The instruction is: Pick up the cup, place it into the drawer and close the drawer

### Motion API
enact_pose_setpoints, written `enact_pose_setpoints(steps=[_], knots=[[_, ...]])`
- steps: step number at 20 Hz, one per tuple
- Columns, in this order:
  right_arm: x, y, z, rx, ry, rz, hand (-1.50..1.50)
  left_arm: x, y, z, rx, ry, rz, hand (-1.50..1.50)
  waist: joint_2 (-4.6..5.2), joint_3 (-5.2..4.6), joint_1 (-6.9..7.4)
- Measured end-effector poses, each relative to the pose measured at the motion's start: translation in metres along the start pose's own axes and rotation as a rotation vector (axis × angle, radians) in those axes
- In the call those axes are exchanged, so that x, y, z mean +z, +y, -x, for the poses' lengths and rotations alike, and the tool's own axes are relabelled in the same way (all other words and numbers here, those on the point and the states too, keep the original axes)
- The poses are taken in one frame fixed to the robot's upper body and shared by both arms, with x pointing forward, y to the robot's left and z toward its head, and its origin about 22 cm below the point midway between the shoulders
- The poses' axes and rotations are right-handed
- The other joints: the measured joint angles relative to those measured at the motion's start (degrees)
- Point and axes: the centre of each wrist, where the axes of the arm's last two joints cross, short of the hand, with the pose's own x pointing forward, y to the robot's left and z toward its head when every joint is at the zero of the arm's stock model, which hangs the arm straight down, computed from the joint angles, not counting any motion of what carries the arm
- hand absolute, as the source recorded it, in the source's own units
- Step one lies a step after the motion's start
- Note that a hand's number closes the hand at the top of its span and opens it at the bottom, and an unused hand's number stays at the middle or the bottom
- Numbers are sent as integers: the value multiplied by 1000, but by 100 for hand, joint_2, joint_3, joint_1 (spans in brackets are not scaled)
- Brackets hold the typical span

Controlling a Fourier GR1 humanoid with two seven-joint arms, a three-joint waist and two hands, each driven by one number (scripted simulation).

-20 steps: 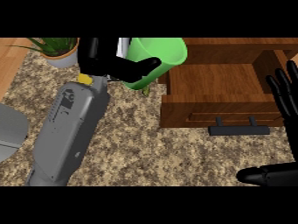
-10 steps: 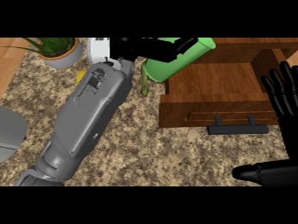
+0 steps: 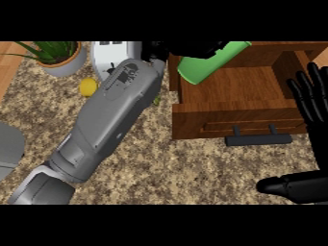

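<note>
The left forearm (image 3: pixel 106 120) stretches toward one o'clock, its hand (image 3: pixel 184 49) curled round a cup (image 3: pixel 209 65). At four o'clock the right hand (image 3: pixel 321 115) rests open, fingers up.

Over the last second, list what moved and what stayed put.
The left hand, curled round the green cup, carried it rightward from over the counter to above the open drawer, and the forearm swung with it. The right hand stayed open beside the drawer; the drawer and the potted plant did not move.
</note>
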Motion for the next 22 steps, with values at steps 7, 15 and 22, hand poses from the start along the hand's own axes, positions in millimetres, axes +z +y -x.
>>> enact_pose_setpoints(steps=[7, 15, 22], knots=[[-2, 1, 3, -10, -12, -9, -150, -1, -9, 15, -57, 48, 23, 150, 27, 3, -121], [-5, 3, 2, -27, -17, -35, -150, 2, -14, 26, -155, 83, 51, 150, 63, 5, -290], [-9, 6, 1, -38, -33, -53, -150, 5, -18, 31, -272, 108, 63, -150, 86, 8, -387]])
